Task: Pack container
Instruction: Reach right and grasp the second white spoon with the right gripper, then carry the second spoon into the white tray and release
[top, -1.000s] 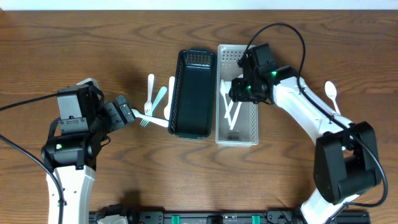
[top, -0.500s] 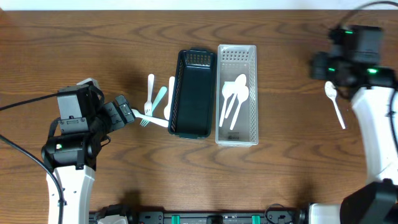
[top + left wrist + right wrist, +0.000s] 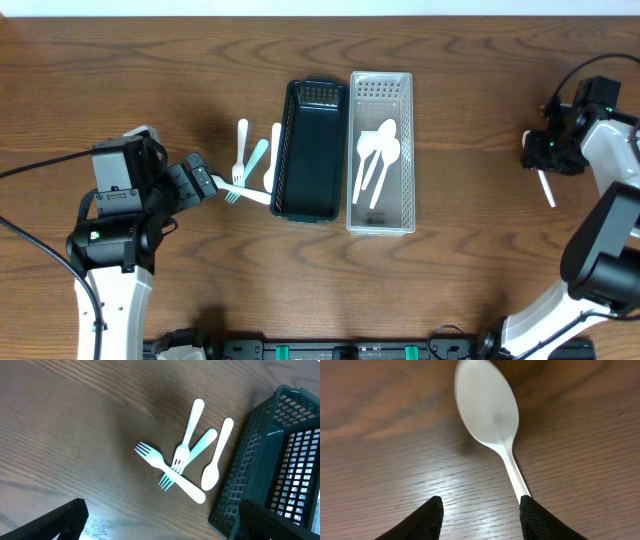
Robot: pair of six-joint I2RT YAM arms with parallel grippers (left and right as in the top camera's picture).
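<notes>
Presently the white spoon (image 3: 487, 407) is seen lying lengthwise just ahead of the right hand (image 3: 481, 507), which is held open and empty.

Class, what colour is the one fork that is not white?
Pale blue-green; the fork shows best in the left wrist view.

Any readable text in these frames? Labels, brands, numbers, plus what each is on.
None readable.
Dark basket, clear basket, spoons, forks, table: no print visible.
Green-marked strip at the overhead view's bottom edge: too small to tell whether it carries text.
</notes>
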